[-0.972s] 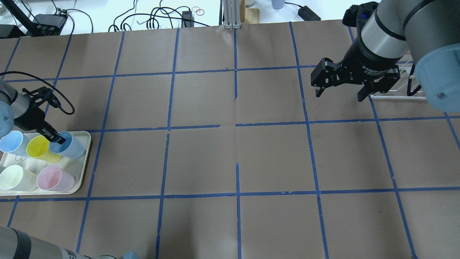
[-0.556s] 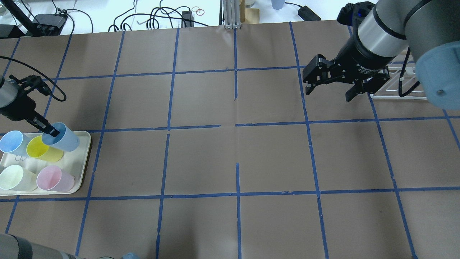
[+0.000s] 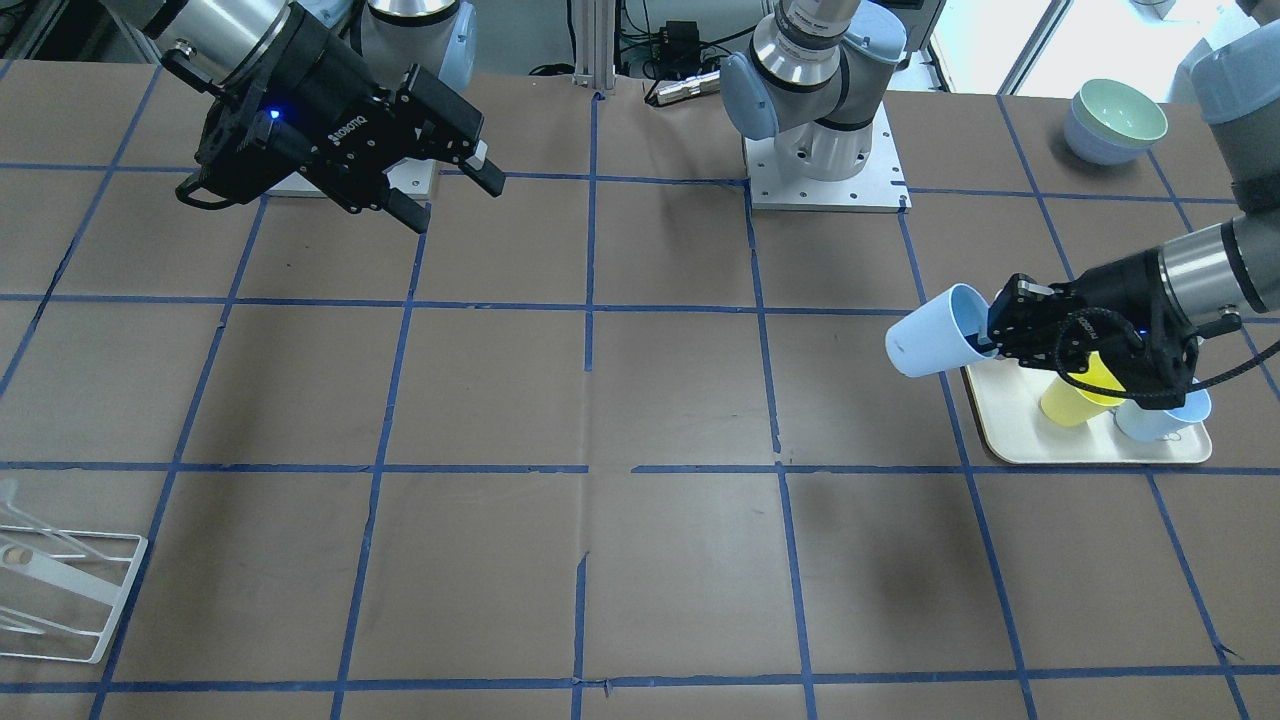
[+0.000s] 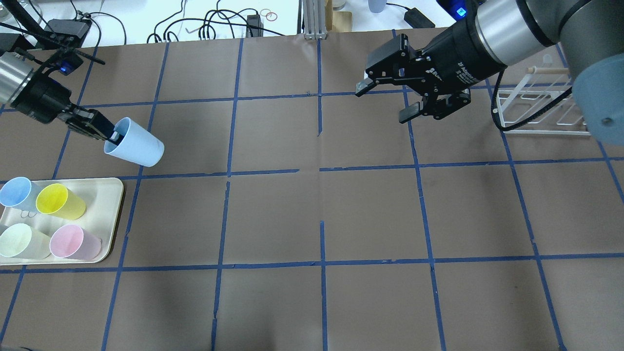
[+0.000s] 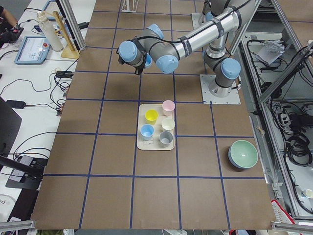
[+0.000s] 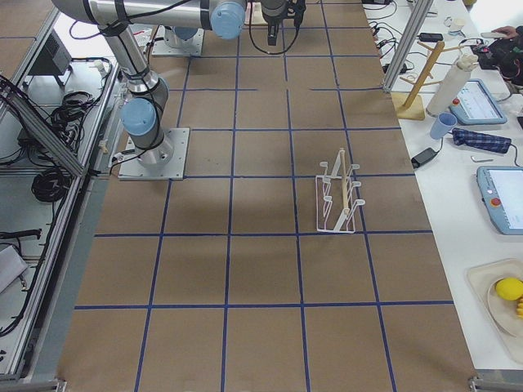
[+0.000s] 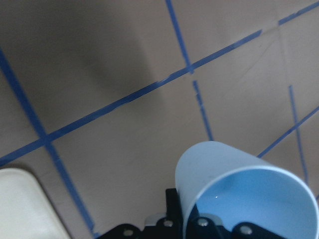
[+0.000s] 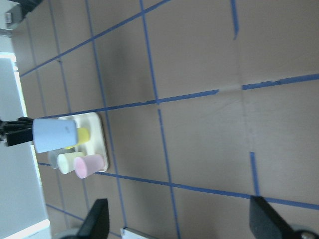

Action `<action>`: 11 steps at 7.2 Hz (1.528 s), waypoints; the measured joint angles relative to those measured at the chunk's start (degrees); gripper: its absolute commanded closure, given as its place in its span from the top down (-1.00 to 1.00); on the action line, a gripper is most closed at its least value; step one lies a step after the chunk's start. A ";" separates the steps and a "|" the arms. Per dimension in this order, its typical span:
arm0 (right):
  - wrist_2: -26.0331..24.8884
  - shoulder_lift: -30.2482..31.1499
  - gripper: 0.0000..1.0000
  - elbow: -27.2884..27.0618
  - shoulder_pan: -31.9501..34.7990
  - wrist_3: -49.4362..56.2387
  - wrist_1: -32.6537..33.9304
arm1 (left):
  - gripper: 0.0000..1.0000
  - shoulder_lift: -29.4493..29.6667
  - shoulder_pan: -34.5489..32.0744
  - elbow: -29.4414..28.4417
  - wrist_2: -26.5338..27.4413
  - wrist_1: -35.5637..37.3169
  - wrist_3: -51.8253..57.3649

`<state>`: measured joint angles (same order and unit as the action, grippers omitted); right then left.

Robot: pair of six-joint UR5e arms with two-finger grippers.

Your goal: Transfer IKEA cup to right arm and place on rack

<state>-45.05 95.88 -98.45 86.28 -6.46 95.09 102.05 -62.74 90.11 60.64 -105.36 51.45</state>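
My left gripper (image 4: 113, 137) is shut on the rim of the IKEA cup (image 4: 136, 148), one finger inside it. The pale blue cup hangs tilted on its side above the table, just beyond the tray; it also shows in the front view (image 3: 925, 340) and the left wrist view (image 7: 239, 189). My right gripper (image 4: 382, 103) is open and empty, in the air over the far middle-right of the table, far from the cup. Its camera sees the cup in the distance (image 8: 54, 135). The white wire rack (image 4: 536, 105) stands at the far right, behind the right arm.
The cream tray (image 4: 109, 214) at the near left holds a yellow cup (image 4: 58, 201), a second blue cup (image 4: 17, 192), a pale green cup (image 4: 22, 241) and a pink cup (image 4: 73, 242). Stacked bowls (image 3: 1115, 120) sit near the robot's left corner.
My left gripper has lifted the blue cup off the tray and carried it up, away and to the right. My right gripper has moved left, away from the rack, and stayed open.
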 measured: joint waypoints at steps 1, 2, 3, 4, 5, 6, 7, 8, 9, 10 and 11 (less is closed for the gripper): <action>8.16 -0.03 1.00 -0.27 -0.65 -0.08 -0.78 | -1.00 -0.86 -2.02 -0.14 -8.14 -3.54 -3.69; 15.31 -0.09 1.00 -0.67 -1.83 -0.12 -1.50 | -1.00 -1.80 -4.06 -0.15 -16.20 -7.07 -6.57; 22.23 -0.16 1.00 -1.19 -3.56 0.05 -3.12 | -1.00 -2.75 -5.75 0.01 -24.13 -11.25 -8.14; 28.66 -0.21 1.00 -1.87 -5.19 0.35 -5.28 | -1.00 -3.59 -6.77 0.39 -29.63 -14.80 -8.73; 33.86 -0.39 1.00 -2.96 -6.34 1.05 -6.67 | -1.00 -4.46 -7.75 0.78 -33.30 -17.66 -8.92; 38.45 -0.92 1.00 -4.60 -6.86 2.45 -7.28 | -1.00 -5.33 -9.37 0.95 -36.63 -20.08 -8.98; 42.12 -1.53 1.00 -6.04 -6.98 3.67 -7.49 | -1.00 -6.25 -11.88 1.03 -40.45 -21.78 -9.02; 43.92 -1.85 1.00 -6.86 -6.84 4.37 -7.54 | -1.00 -7.16 -14.71 1.13 -44.23 -22.76 -9.10; 44.56 -1.97 1.00 -7.19 -6.68 4.78 -7.35 | -1.00 -7.86 -16.89 1.24 -46.82 -23.15 -9.42; 44.80 -2.14 1.00 -7.28 -6.61 5.68 -6.98 | -1.00 -8.30 -18.37 1.35 -48.50 -23.28 -9.93; 44.94 -2.38 1.00 -7.29 -6.56 6.91 -6.79 | -1.00 -8.51 -19.36 1.44 -49.51 -23.31 -10.24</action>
<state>-0.11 93.50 -105.73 79.72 0.45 88.29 93.54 -82.11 91.55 11.13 -128.68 41.21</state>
